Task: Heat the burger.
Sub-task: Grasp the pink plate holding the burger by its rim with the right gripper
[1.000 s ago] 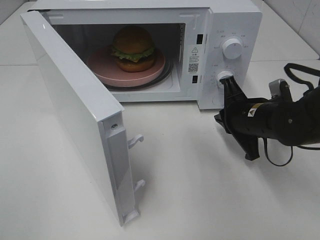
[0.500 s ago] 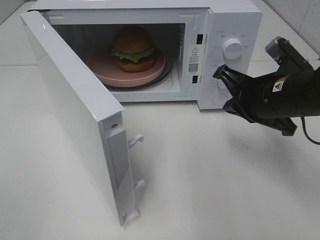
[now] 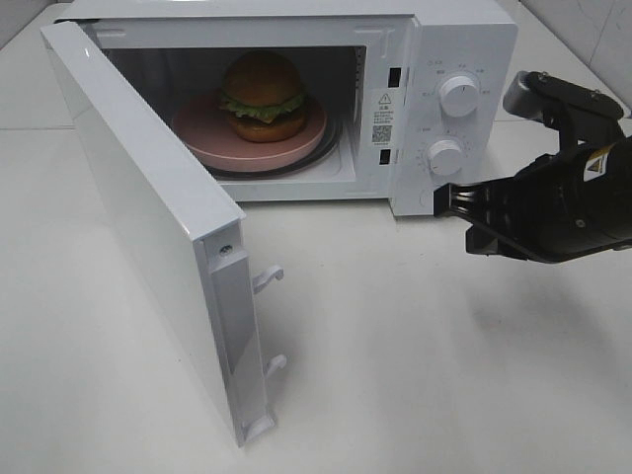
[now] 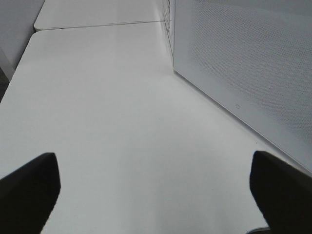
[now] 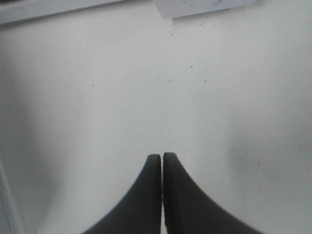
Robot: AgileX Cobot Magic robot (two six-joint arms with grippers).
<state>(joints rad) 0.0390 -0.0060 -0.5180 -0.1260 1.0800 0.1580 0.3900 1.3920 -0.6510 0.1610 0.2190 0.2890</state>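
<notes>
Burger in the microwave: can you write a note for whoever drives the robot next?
Left claw: open, empty, over the table near the microwave.
Right claw: shut, empty, in front of the lower dial, apart from it.
Burger: on the pink plate inside the microwave; door wide open.
Done: burger loaded.
To do: close the door, then probably set the dials; their settings cannot be read here.

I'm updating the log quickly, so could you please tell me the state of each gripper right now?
Left gripper: open, holding nothing.
Right gripper: shut, holding nothing.
</notes>
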